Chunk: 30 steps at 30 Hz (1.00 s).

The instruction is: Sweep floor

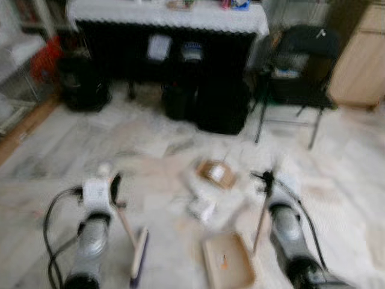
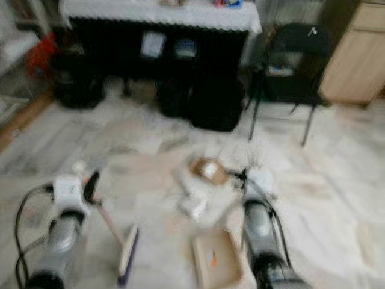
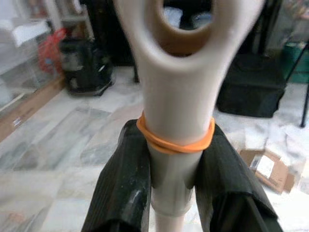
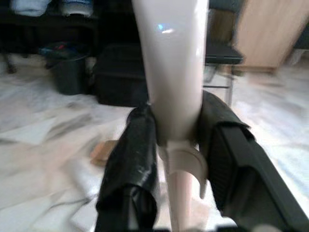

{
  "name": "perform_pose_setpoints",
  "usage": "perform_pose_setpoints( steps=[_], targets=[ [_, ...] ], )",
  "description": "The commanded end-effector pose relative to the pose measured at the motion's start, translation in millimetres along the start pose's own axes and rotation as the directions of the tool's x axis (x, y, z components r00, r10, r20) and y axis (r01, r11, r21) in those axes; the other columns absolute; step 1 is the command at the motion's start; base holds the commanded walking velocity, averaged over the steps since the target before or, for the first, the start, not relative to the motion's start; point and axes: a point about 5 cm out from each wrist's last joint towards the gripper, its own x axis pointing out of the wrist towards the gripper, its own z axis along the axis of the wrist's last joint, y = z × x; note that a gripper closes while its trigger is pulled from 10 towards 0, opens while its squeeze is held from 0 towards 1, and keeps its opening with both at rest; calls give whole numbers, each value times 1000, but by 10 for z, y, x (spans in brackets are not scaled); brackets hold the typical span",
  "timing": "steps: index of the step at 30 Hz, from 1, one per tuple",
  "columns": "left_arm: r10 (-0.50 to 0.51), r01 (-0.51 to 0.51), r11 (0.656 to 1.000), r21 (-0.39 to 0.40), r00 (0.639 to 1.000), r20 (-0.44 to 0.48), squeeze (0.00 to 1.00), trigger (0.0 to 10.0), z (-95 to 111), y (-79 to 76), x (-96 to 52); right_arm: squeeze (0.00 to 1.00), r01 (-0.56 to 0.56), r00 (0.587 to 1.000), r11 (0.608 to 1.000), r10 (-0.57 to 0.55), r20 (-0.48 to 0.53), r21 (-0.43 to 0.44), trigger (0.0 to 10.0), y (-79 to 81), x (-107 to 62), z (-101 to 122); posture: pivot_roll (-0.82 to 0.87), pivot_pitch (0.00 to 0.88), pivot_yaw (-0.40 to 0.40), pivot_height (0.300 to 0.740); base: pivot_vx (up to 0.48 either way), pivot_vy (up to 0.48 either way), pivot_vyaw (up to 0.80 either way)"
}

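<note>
Broom (image 1: 137,256): a long-handled broom with a beige handle and a pale bristle head edged in purple, standing on the marble floor (image 1: 343,180) at the near left. Its long axis runs from the head on the floor up and away toward the left gripper (image 3: 173,159), handle top leaning slightly left. The left gripper clenches the handle just below an orange rubber band (image 3: 175,140); above it the handle ends in an oval hanging loop.

Beside the broom, at near centre, lies the beige plastic dustpan (image 1: 227,260), tray flat on the floor. Its slim handle rises toward the right gripper (image 4: 177,140), which is closed around the cream shaft.

Farther out, a flattened brown cardboard box (image 1: 215,173) and white paper scraps (image 1: 201,209) lie on the floor.

Beyond stand a black bag (image 1: 222,108), a black folding chair (image 1: 298,66) and a table with a white cloth (image 1: 168,15).
</note>
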Motion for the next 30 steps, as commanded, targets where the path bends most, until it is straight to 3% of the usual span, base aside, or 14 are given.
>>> perform_pose_setpoints(
  steps=[1,10,16,30],
  targets=[
    [-5,5,1000,1,999,31,0,10000,68,-38,42,0,33,999,999,-33,23,4,10000,-104,15,31,43,0,-7,740,322,0,0],
    [-5,5,1000,0,999,32,0,10000,69,-35,44,0,33,999,999,-34,13,9,10000,-96,17,23,44,0,-8,740,321,0,0],
    [-6,5,1000,2,1000,31,0,10000,68,-32,45,0,31,999,999,-31,24,9,10000,-96,15,32,44,0,-6,740,319,0,-555],
    [-6,6,1000,2,1000,30,0,10000,70,-34,51,0,28,999,1000,-29,23,6,10000,-88,17,35,43,0,-6,740,321,0,0]
  ],
)
